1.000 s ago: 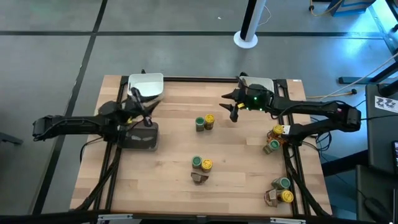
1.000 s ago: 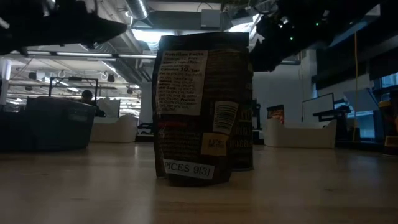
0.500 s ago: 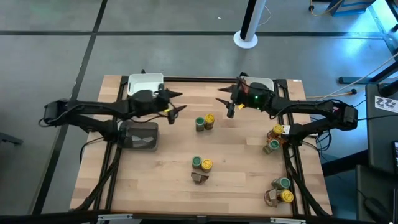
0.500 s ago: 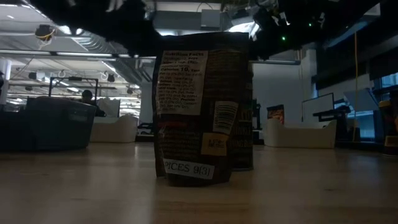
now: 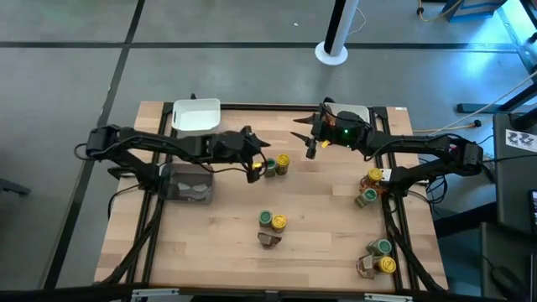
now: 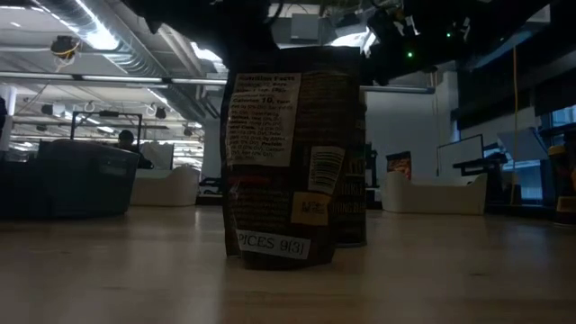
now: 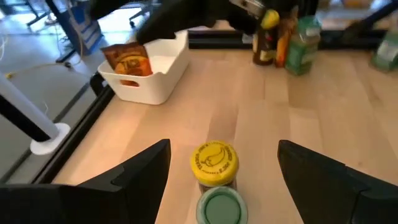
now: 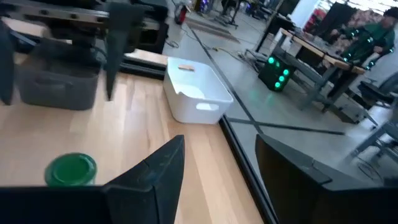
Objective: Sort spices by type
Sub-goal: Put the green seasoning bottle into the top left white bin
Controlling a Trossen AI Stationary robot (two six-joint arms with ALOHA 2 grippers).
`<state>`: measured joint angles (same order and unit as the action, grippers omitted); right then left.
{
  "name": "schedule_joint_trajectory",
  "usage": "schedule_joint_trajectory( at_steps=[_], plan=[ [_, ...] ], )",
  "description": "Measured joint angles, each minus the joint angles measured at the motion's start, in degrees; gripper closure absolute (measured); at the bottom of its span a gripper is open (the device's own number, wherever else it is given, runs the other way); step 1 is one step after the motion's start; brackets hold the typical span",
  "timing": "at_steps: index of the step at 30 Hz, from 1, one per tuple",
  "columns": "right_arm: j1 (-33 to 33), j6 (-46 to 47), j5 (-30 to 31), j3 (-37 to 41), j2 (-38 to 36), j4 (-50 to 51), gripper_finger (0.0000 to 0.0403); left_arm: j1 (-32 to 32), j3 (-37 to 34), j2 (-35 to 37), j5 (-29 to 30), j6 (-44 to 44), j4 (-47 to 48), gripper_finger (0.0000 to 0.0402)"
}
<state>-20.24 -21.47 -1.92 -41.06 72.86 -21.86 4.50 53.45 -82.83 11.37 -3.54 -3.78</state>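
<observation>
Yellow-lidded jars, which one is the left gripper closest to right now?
The yellow-lidded jar paired with a green-lidded jar near the table's far middle. The open left gripper hovers right beside this pair; the other yellow-lidded jars sit farther off.

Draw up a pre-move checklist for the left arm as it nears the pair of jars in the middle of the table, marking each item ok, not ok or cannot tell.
1. Left gripper open, nothing held: ok.
2. Yellow-lidded jar and green-lidded jar lie between its fingers' line, seen from the left wrist: ok.
3. The two jars touch, so taking one alone may nudge the other: not ok.
4. Right gripper stands apart from the pair: ok.
5. White tray already holds a packet: ok.
6. Gripper height above the lids: cannot tell.
</observation>
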Motion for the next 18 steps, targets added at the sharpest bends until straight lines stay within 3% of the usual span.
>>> schedule_joint_trajectory(
  at_steps=[9,18],
  plan=[
    [0.01,0.1,-1.64,-0.02,-0.02,-1.63,0.0205,-2.65,0.02,-1.3,2.19,1.79,3.2,0.0117],
    [0.01,0.12,-1.75,-0.02,-0.02,-1.8,0.0205,-1.65,-0.57,-6.82,2.42,2.09,-0.03,0.0117]
  ],
)
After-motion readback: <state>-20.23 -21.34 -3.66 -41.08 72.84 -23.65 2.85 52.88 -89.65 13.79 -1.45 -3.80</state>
